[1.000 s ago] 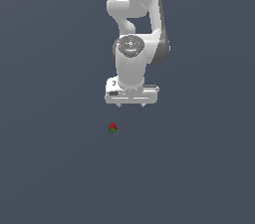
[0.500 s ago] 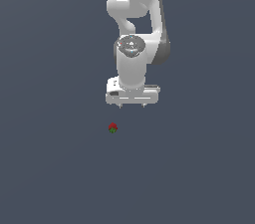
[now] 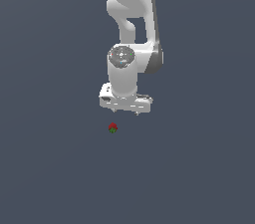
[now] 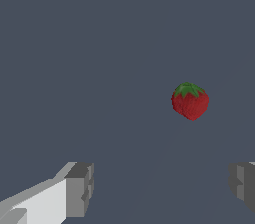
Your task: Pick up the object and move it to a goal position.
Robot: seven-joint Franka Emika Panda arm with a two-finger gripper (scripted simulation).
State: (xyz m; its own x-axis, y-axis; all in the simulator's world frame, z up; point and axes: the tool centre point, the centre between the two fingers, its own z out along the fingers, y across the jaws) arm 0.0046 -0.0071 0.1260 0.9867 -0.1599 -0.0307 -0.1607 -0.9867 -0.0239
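The object is a tiny red strawberry with a green top, lying on the flat grey floor. In the exterior view it sits just below the white gripper and slightly toward the exterior view's left of it. In the wrist view the strawberry shows clearly, apart from the two grey fingertips, which stand wide apart. The gripper is open and empty, pointing down and hovering above the floor.
The white arm rises behind the gripper to the top of the exterior view. The plain dark grey floor fills the surroundings.
The gripper has dropped slightly and shifted a little toward the strawberry. The strawberry has not moved.
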